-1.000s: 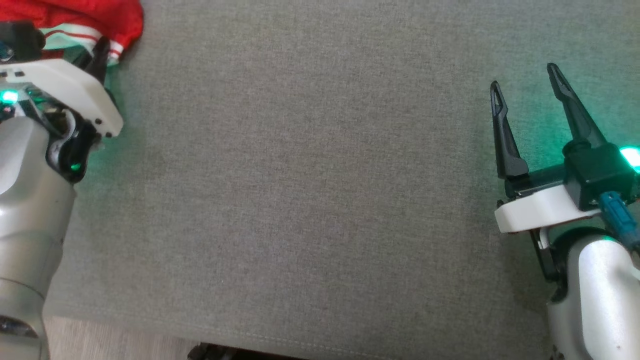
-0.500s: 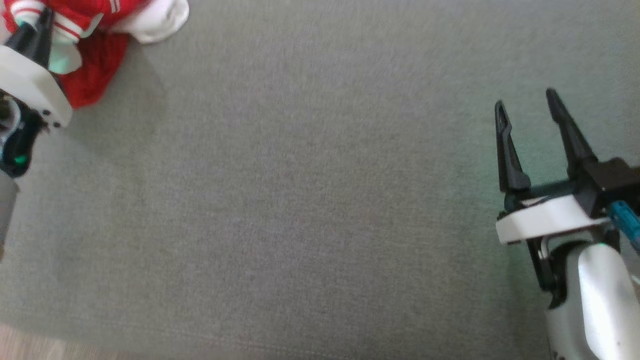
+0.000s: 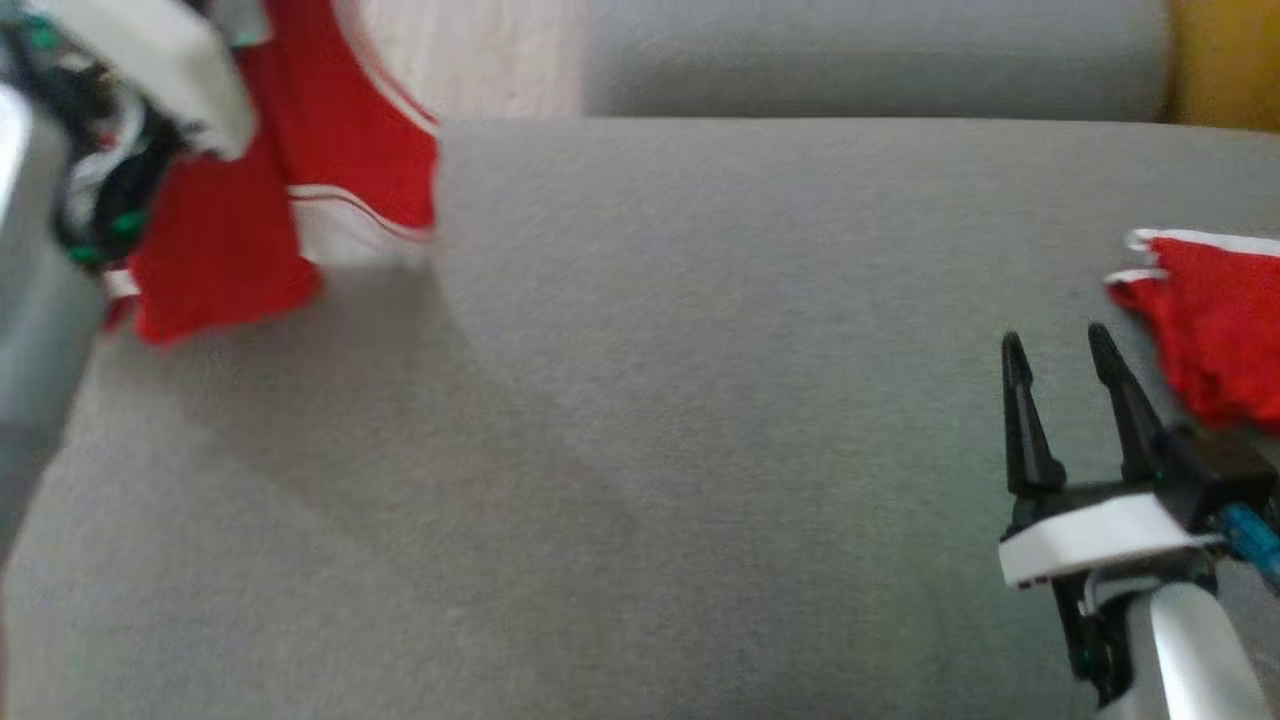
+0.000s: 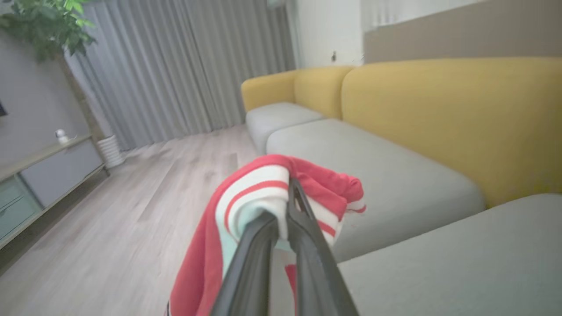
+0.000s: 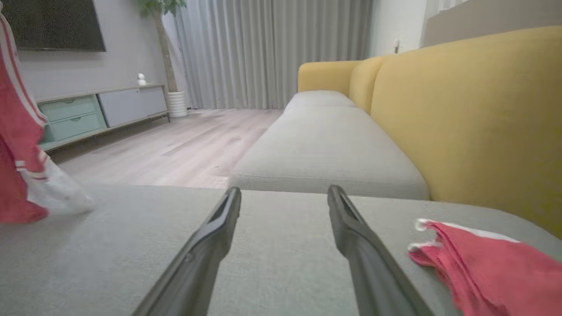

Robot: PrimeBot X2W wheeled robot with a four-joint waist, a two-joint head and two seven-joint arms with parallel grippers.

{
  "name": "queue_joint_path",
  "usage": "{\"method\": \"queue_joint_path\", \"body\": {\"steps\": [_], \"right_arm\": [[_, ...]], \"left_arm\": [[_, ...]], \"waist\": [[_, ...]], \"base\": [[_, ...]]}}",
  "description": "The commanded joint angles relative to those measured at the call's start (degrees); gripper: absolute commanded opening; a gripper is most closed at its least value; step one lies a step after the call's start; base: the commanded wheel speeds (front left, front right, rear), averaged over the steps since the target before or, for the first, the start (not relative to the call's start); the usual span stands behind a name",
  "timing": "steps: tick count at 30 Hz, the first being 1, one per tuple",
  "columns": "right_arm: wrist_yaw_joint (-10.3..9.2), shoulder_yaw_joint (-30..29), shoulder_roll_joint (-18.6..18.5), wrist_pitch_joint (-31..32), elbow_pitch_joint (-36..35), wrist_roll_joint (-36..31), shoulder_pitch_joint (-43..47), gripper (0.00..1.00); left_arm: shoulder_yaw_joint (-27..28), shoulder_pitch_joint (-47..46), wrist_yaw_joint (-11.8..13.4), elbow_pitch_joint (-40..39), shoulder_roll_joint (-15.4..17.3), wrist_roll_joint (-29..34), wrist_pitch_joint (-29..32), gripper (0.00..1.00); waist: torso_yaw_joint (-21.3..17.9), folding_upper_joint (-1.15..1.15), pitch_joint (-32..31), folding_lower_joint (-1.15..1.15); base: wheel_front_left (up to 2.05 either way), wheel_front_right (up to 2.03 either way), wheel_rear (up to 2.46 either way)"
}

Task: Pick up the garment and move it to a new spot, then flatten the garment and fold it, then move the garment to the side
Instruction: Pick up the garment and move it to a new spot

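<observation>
**On the grey sofa seat [image 3: 640,420]: one red garment [image 3: 215,250] hanging from the left gripper [image 4: 290,191], a second red cloth [image 3: 1215,330] lying at the right**

Head view. At the upper left of the frame the garment, red with white stripes, hangs beside the blurred left wrist. The grip itself cannot be made out here. At the lower right, the right gripper [image 3: 1055,342] stands over the seat, its two fingers [image 3: 1022,430] apart with nothing between them. The second red cloth, white-edged, lies at the right edge, just beyond those fingers. Count: two grippers, two red cloths, two grey seats, and a strip of pale floor [image 3: 480,50] at the top.

Left wrist view. The grip is plain here: the two fingers are together, clamped on a bunched white-and-red fold of the garment at frame centre. The rest drapes toward the lower left. Behind are three grey cushions [image 4: 373,175], a yellow backrest [image 4: 439,114], a grey curtain [image 4: 175,66], one plant [image 4: 48,26] and one low cabinet [image 4: 52,171].

Right wrist view. Two fingers rise well apart from the bottom edge, with bare seat between them. The garment hangs at the left edge, its white end down at the seat; whether it touches, I cannot tell. The second red cloth lies at the lower right, near the right-hand finger but apart from it. One dark screen [image 5: 52,24] fills the upper left.
</observation>
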Motion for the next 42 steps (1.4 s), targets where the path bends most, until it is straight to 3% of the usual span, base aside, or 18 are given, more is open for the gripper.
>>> {"method": "queue_joint_path", "body": {"steps": [1,5,10,14,19,26,33,34,35,36,42], "right_arm": [[-0.04,0.84,-0.17,-0.95,-1.32,0.62,-0.54,1.0],[-0.04,0.68,-0.17,-1.65,-0.41,1.09,-0.28,1.0],[-0.04,1.31,-0.17,-2.56,0.55,1.96,-1.15,1.0],[-0.04,1.77,-0.17,-3.06,0.77,2.37,-1.98,1.0],[-0.04,1.63,-0.17,-3.47,1.08,2.42,-3.11,1.0],[-0.04,1.69,-0.17,-3.73,0.94,1.92,-5.16,1.0],[-0.04,1.1,-0.17,-4.11,0.43,0.9,-6.87,1.0],[-0.04,1.07,-0.17,-4.15,0.48,0.78,-7.02,1.0],[-0.04,1.08,-0.17,-4.16,0.56,0.68,-7.11,1.0],[-0.04,1.13,-0.17,-4.19,0.66,0.63,-7.2,1.0],[-0.04,1.43,-0.17,-4.18,1.45,0.14,-7.22,1.0]], "left_arm": [[1.98,-4.83,0.89,-3.47,0.2,0.02,0.23,0.0],[1.82,-5.77,2.55,-6.97,-3.34,-0.81,0.44,0.0],[2.86,-6.69,6.54,-10.71,-8.74,-2.56,-0.26,0.0],[3.55,-5.02,8.38,-12.12,-10.97,-4.44,-0.62,0.0],[4.36,1.45,9.77,-9.79,-10.28,-6.18,-2.24,0.0],[7.14,12.86,11.17,0.55,-7.49,-8.15,-8.41,0.0],[8.35,16.79,10.55,9.35,-6.01,-7.68,-14.56,0.02],[8.5,16.83,10.31,10.04,-6.19,-7.79,-15.22,0.31],[8.64,16.88,10.16,10.57,-6.44,-7.87,-15.92,0.47],[8.63,16.9,10.09,11.11,-6.59,-7.75,-16.56,1.0],[7.04,16.26,8.39,12.91,-6.77,-5.81,-19.4,1.0]], "waist": [[-3.55,0.0,-2.9,0.02],[-5.31,0.0,-3.48,0.02],[-7.52,0.0,-3.08,0.02],[-8.61,0.0,-1.59,0.02],[-9.38,0.0,1.71,0.02],[-10.57,0.0,7.76,0.02],[-10.42,0.0,11.91,0.02],[-10.2,0.0,12.14,0.02],[-9.92,0.0,12.27,0.02],[-9.66,0.0,12.28,0.02],[-7.63,0.0,10.12,0.02]], "base": [[0.0,0.0,0.0],[0.0,0.0,0.0],[0.0,0.0,0.0],[0.0,0.0,0.0],[0.0,0.0,0.0],[0.0,0.0,0.0],[0.0,0.0,0.0],[0.0,0.0,0.0],[0.0,0.0,0.0],[0.0,0.0,0.0],[0.0,0.0,0.0]]}}
